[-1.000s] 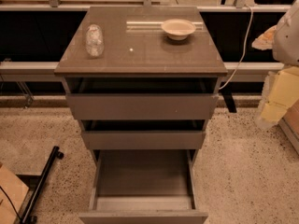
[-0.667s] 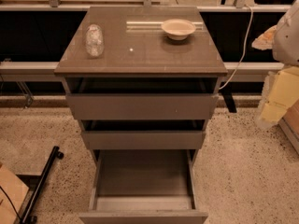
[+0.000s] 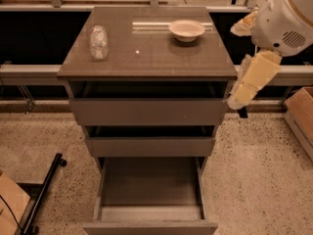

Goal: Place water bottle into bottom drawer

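Swinging in from the right, the gripper [image 3: 249,67] now hangs just beside the right edge of the cabinet [image 3: 156,58], higher than the top drawer [image 3: 149,111] and nearer than a second ago; it carries nothing, and how far it is open cannot be told. The water bottle [image 3: 99,42] sits untouched on the left of the cabinet top, well apart from the gripper and across from a white bowl [image 3: 186,30], while the bottom drawer [image 3: 149,185] lies pulled out below, its floor showing. By these signs the reach for the bottle is only beginning, with grasp and drop both ahead.
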